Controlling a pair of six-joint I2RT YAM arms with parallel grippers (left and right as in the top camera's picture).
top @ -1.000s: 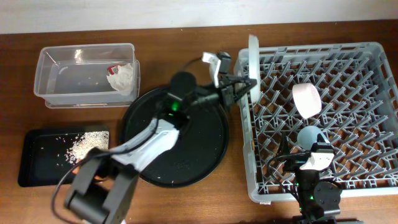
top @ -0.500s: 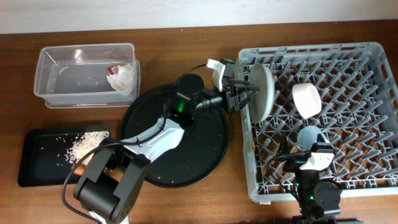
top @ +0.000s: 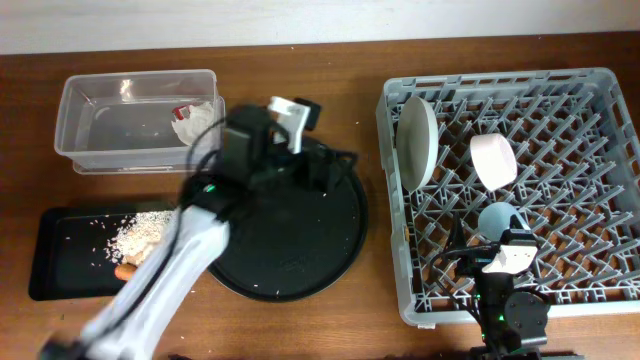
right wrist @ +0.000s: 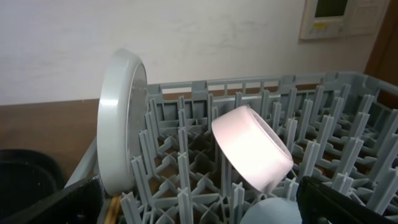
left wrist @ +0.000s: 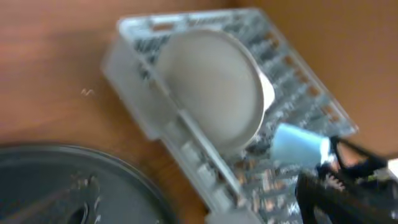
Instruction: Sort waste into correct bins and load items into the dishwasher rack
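The round white plate (top: 418, 140) (left wrist: 211, 93) (right wrist: 118, 124) stands on edge at the left side of the grey dishwasher rack (top: 590, 90), with nothing holding it. Beside it lie the white bowl (top: 493, 160) (right wrist: 252, 148) and the light-blue cup (top: 497, 218) (left wrist: 298, 146). A thin wooden chopstick end (right wrist: 112, 210) shows under the plate. My left gripper (top: 328, 168) is blurred, open and empty over the round black tray (top: 290, 270), away from the rack. My right gripper (top: 503, 250) (right wrist: 199, 199) rests open at the rack's near side, just before the cup.
The clear tub (top: 100, 130) at the back left holds a white napkin (top: 196, 125) and a red wrapper (top: 182, 109). The shallow black rectangular tray (top: 60, 255) at the front left holds rice scraps (top: 140, 232) and an orange piece (top: 125, 270).
My left gripper let go of the plate in the rack and drew back left over the round black tray. The plate now leans between the pegs. The right arm stayed still.
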